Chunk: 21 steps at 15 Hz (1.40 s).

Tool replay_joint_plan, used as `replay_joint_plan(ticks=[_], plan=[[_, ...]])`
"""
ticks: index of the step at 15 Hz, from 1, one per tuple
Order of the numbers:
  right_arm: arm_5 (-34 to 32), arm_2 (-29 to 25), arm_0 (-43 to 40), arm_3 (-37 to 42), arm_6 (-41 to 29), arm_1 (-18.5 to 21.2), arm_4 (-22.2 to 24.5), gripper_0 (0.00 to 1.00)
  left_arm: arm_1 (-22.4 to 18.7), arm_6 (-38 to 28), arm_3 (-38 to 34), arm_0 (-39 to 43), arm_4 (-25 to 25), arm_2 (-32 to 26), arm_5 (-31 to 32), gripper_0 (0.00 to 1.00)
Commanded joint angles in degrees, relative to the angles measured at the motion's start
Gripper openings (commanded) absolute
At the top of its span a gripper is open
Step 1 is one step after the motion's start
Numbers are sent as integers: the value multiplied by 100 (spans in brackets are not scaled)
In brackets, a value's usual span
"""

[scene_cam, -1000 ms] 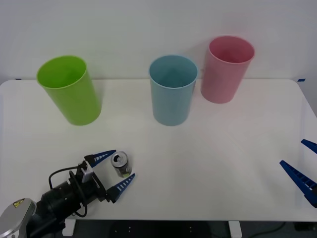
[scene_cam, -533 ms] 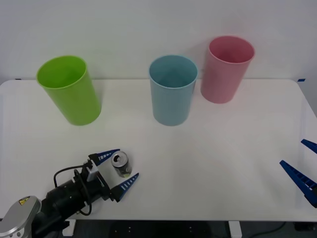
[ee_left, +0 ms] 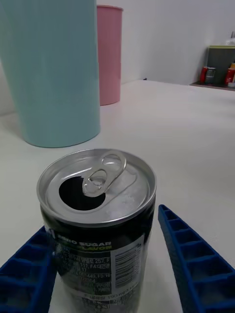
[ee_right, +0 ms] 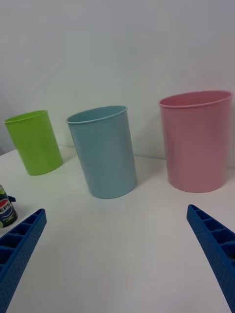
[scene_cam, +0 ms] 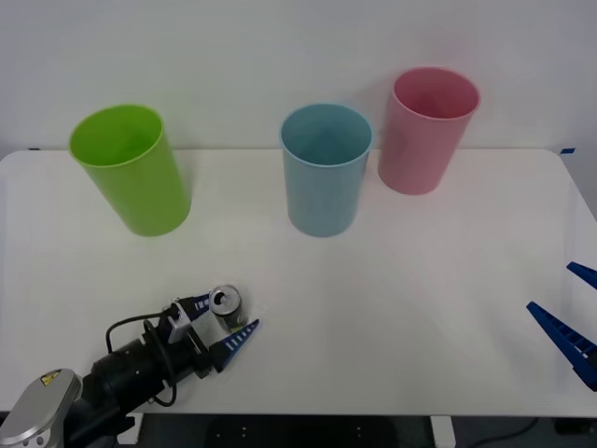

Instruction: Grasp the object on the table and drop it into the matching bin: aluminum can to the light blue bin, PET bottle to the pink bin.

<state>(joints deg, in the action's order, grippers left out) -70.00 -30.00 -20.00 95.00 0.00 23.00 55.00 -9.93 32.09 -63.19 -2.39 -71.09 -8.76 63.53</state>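
- Blue ribbed fingers (ee_left: 193, 264) of the left gripper (scene_cam: 222, 323) stand on either side of the small dark-bodied aluminium drink can (scene_cam: 225, 306), closed in near its wall; actual contact cannot be told from the left wrist view.
- The can (ee_left: 98, 220) stands upright on the wide white tabletop (scene_cam: 392, 317), near its front edge on the robot's left side; its silver top carries a pull tab and an open mouth.
- The tall round light blue plastic bin (scene_cam: 326, 168) stands upright at the middle of the tabletop's far part, well apart from the can.
- The tall round pink plastic bin (scene_cam: 428, 129) stands just beside the light blue bin, farther back and to the right.
- A tall round lime green plastic tub (scene_cam: 131, 168) stands at the far left.
- The right gripper (scene_cam: 574, 313) waits at the tabletop's right edge, its fingers (ee_right: 215, 244) spread wide with nothing between them.
- In the right wrist view the three tubs stand in a row: green (ee_right: 34, 142), light blue (ee_right: 104, 151), pink (ee_right: 197, 139).
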Motion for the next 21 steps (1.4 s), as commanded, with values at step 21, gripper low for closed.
replay_joint_plan(ticks=[21], plan=[[0,0,0,0,0,0,0,100,-194,-546,-18,-605,166,-416,484,0]])
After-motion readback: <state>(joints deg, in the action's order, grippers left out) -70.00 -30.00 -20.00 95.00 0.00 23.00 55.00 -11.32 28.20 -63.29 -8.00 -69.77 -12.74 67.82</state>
